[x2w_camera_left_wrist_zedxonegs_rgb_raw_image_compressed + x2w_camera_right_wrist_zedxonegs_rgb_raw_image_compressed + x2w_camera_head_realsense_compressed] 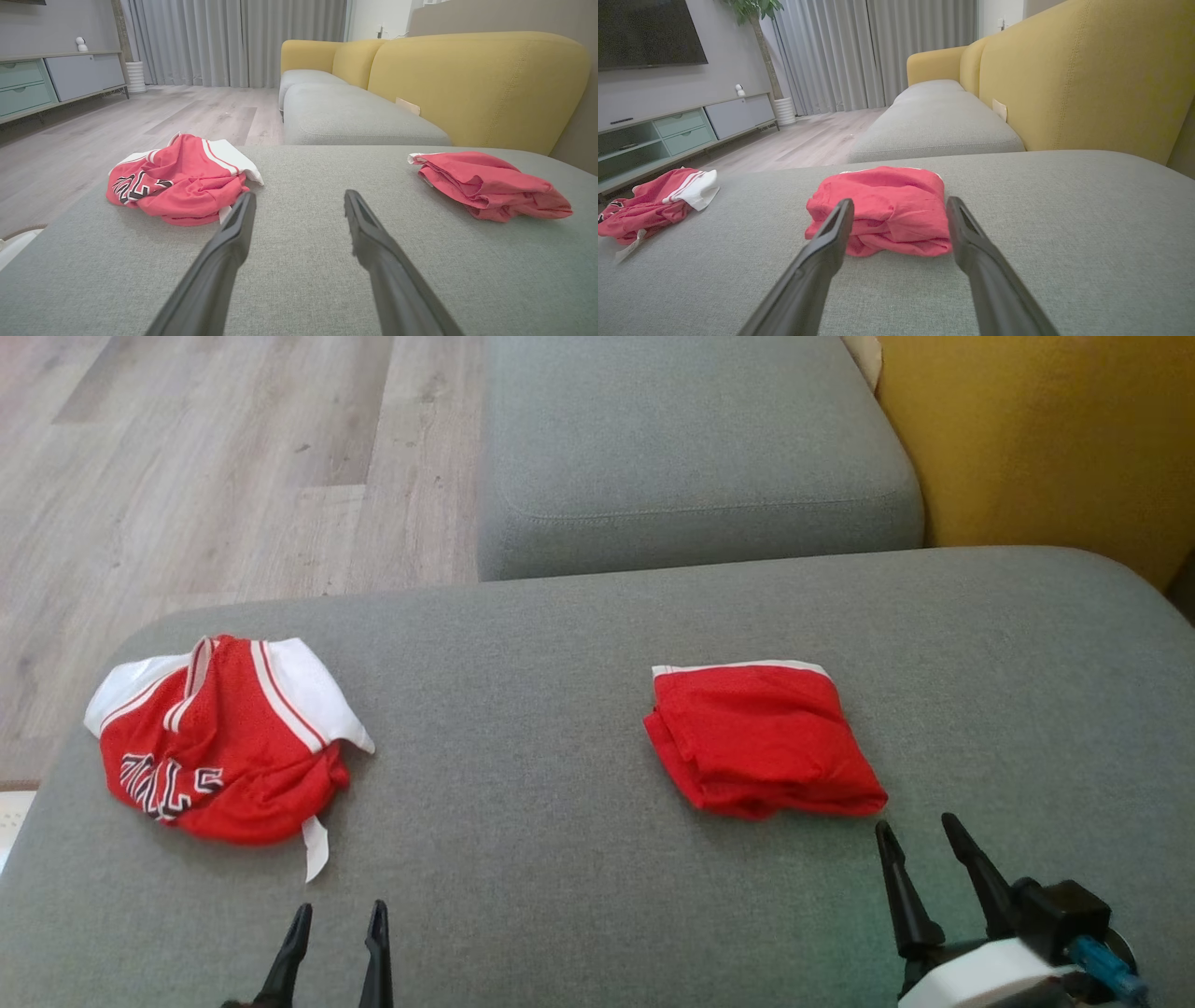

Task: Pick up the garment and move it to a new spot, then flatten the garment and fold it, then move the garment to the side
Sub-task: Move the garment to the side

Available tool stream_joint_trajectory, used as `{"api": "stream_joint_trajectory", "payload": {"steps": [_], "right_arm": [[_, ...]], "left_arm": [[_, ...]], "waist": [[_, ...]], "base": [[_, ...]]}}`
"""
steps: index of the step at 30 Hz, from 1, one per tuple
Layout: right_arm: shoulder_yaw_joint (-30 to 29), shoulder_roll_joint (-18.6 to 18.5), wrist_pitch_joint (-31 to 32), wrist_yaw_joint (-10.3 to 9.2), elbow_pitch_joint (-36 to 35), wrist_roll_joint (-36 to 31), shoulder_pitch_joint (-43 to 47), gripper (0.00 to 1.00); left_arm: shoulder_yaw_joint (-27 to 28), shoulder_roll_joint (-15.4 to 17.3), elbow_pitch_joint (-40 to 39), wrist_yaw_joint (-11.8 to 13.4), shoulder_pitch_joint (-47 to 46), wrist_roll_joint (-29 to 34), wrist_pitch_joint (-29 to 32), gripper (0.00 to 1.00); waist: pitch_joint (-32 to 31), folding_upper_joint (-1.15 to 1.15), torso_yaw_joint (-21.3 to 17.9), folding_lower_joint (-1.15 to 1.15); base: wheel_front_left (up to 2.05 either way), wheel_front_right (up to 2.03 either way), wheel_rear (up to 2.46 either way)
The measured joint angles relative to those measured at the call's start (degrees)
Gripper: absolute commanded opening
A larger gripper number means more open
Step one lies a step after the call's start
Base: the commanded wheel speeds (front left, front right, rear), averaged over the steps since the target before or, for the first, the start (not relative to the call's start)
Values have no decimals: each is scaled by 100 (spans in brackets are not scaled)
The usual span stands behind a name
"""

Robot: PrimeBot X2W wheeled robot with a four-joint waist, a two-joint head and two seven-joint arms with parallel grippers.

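Note:
A crumpled red and white garment (219, 742) with dark lettering lies at the left end of the grey cushion (523, 709). In the left wrist view this crumpled garment (180, 179) sits just ahead and left of my left gripper (300, 195), which is open and holds nothing. That left gripper (341, 907) stands near the cushion's front edge. A folded red garment (761, 737) with a white hem lies right of centre. My right gripper (915, 823) is open just short of it; in the right wrist view the folded garment (882, 210) lies straight ahead of the right gripper (900, 201), untouched.
A second grey seat cushion (691, 457) adjoins at the back, with the yellow sofa back (1046, 439) to the right. Wooden floor (205, 467) lies beyond the cushion's left and far edges. A low TV cabinet (677, 128) and curtains (224, 42) stand across the room.

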Motion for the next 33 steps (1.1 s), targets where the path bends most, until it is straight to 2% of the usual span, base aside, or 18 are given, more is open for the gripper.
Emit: {"api": "stream_joint_trajectory", "payload": {"steps": [16,22,27,33], "right_arm": [[-3,20,0,0,-16,-2,-2,100],[-59,29,-9,0,253,19,-146,100],[-235,-66,44,0,797,256,-928,100],[-266,-464,735,0,1418,783,-2205,100]], "left_arm": [[-76,0,49,7,-37,-8,0,100],[-234,-1,9,-2,-210,-5,0,100],[-530,-1,-60,-52,-589,2,0,100],[-965,-4,-113,-4,-983,2,0,100]], "waist": [[202,0,22,0],[418,0,63,0],[689,0,166,0],[1111,0,297,0]], "base": [[0,0,0],[0,0,0],[0,0,0],[0,0,0]]}}
